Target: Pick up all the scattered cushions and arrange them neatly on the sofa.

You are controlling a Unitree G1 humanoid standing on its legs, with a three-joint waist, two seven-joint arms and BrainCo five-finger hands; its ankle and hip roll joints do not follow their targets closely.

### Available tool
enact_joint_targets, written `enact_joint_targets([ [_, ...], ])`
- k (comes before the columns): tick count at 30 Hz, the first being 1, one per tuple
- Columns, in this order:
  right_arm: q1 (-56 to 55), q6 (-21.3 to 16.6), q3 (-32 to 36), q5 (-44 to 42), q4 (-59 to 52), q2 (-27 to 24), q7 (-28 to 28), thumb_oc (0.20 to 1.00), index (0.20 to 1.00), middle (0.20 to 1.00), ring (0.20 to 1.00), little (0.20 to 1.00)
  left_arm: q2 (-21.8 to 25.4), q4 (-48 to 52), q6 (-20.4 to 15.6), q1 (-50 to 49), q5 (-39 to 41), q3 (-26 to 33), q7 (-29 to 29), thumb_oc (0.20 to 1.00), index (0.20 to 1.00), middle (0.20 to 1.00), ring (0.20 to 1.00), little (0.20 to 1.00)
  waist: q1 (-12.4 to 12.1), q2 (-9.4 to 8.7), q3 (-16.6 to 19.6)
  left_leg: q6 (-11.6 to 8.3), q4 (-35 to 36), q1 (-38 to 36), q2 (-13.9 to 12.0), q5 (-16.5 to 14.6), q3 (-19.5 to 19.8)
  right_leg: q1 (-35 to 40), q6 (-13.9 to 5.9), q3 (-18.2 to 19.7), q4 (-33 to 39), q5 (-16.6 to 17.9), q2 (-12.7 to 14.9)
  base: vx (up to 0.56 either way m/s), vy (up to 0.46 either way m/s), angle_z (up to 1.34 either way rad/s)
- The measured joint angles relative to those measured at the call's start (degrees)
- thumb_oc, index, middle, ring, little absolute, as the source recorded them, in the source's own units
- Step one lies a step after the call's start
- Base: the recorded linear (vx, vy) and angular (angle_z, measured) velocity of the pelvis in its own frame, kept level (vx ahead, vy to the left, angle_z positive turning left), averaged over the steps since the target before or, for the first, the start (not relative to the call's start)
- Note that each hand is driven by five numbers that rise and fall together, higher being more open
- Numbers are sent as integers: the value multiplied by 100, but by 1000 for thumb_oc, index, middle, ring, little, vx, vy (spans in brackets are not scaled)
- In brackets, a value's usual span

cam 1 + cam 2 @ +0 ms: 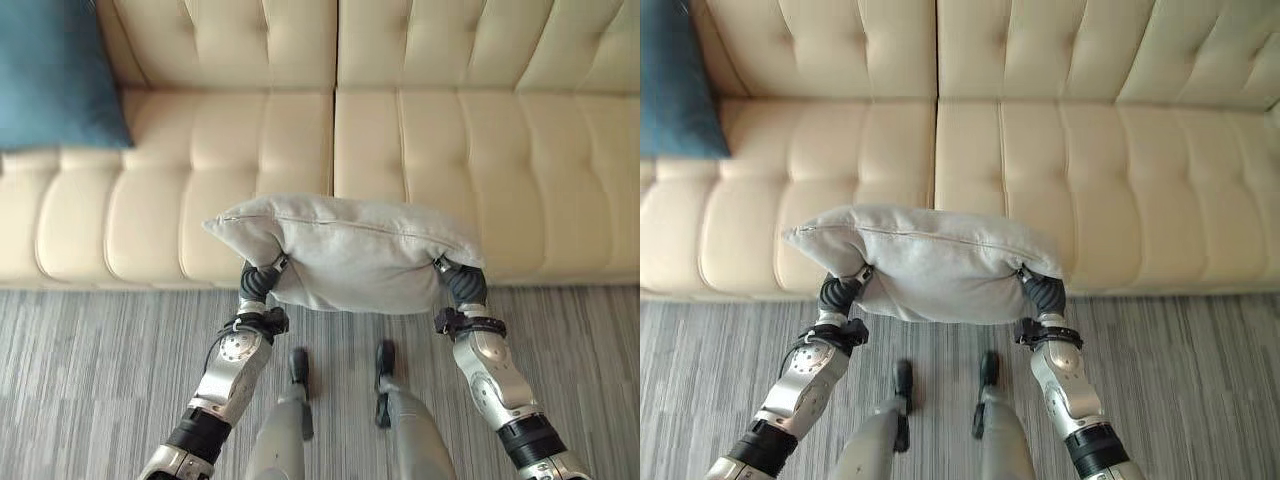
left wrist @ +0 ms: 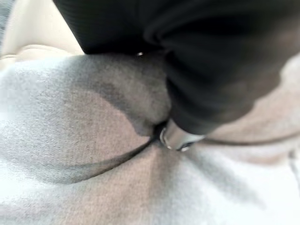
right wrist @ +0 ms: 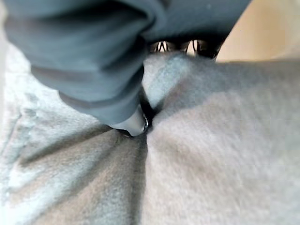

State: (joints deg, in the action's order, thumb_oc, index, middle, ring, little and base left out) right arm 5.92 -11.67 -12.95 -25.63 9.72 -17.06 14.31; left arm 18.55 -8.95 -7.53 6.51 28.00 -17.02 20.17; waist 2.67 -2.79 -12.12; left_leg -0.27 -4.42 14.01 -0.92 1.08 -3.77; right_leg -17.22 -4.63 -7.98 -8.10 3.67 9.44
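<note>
The left hand (image 1: 258, 281) and right hand (image 1: 462, 283) carry a grey cushion (image 1: 350, 250) between them above the cream sofa (image 1: 430, 150) front edge, their fingers buried in fabric, grip unreadable. A blue cushion (image 1: 55, 75), partly cropped, leans far left.

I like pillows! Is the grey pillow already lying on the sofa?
No, the grey pillow is held up between both hands in front of the sofa.

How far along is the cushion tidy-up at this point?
Done: a blue cushion already leans on the sofa at its left end. In hand: a grey cushion is held up in front of the seat between the left hand and the right hand, both pressed into its fabric. Left: setting the grey cushion on the sofa.
</note>
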Motion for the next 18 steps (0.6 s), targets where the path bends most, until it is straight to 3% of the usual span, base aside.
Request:
enact_joint_targets([
  [4,-79,175,0,100,-7,54,-65,200,200,200,200,200,83,3,39,-102,-51,78,-6,200,200,200,200,200,29,36,167,87,98,-343,5,-44,-97,-29,-95,51,-497,62,36,129,63,-17],
  [6,-177,216,-75,157,-14,128,-111,200,200,200,200,200,15,-2,40,-307,-124,122,-8,200,200,200,200,200,15,44,183,137,380,-779,-61,-157,-186,-101,-396,40,-871,-63,-11,231,-45,-38],
  [8,-168,213,-114,199,-16,162,-113,200,200,200,200,200,23,-2,42,-341,-208,142,-6,200,200,200,200,200,83,10,205,139,519,-832,-68,-121,-200,-239,-421,-9,-852,-103,-48,233,-110,-9],
  [9,-125,221,-148,202,-29,149,-115,200,200,200,200,200,5,-7,50,-368,-213,179,5,200,200,200,200,200,28,0,208,144,573,-826,-123,-128,-207,-409,-428,-243,-737,-251,-103,202,-92,-17],
  [10,-124,221,-158,203,-34,143,-116,200,200,200,200,200,1,-7,63,-369,-214,176,14,200,200,200,200,200,28,46,183,144,596,-803,-176,-128,-178,-367,-421,-500,-170,-253,-179,298,-144,-14],
  [12,-124,251,-192,212,-34,136,-112,200,200,200,200,200,-21,-79,119,-372,-215,191,12,200,200,200,200,200,20,61,159,100,581,-844,-230,-157,-118,-500,-420,-609,316,-141,-198,336,-185,17],
  [14,-230,301,-179,266,-47,106,-105,200,200,200,200,200,-98,-82,149,-448,-218,161,8,200,200,200,200,200,100,43,143,-122,643,-1144,-242,-248,64,-77,-197,-623,718,126,-206,261,-170,52],
  [16,-273,350,-215,361,-86,-125,-112,200,200,200,200,200,-289,-52,157,-627,-220,203,6,200,200,200,200,200,98,261,171,-296,649,-1406,-534,-356,128,74,107,-766,481,310,-435,198,-146,33],
  [18,-222,344,-213,443,-129,-320,-125,200,200,200,200,200,-363,20,155,-664,-219,199,-15,200,200,200,200,200,69,345,171,-349,282,-1290,-775,-335,142,140,399,-805,452,113,-707,180,-150,6],
])
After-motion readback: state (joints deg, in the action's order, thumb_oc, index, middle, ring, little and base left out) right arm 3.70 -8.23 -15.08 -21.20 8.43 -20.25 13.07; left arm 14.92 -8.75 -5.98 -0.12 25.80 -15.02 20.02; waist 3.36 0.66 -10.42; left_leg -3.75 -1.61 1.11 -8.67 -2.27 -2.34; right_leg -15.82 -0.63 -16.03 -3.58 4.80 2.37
